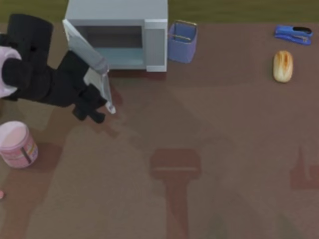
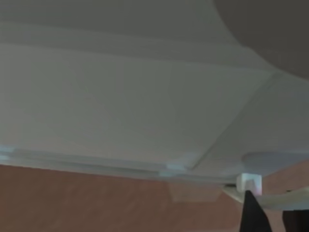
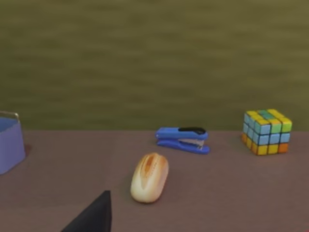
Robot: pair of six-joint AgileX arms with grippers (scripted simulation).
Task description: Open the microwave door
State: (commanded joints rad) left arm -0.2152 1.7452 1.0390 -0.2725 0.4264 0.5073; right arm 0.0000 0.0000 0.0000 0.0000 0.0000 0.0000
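Note:
The silver-grey microwave (image 1: 117, 12) stands at the back left of the table. The microwave door (image 1: 84, 47) is swung partway out toward the left, so the cavity shows. My left gripper (image 1: 102, 107) is at the door's free edge, shut on the white handle (image 1: 110, 102). In the left wrist view the door (image 2: 120, 106) fills most of the picture, and the handle (image 2: 285, 199) runs between the dark fingertips (image 2: 251, 215). My right gripper (image 3: 96, 217) shows only as a black tip in the right wrist view and is outside the top view.
A blue-purple bin (image 1: 182, 41) stands just right of the microwave. A blue stapler (image 1: 293, 34) and a bread roll (image 1: 282, 65) lie at the back right, with a colour cube (image 3: 266, 131) nearby. A pink tub (image 1: 17, 144) sits at the left edge.

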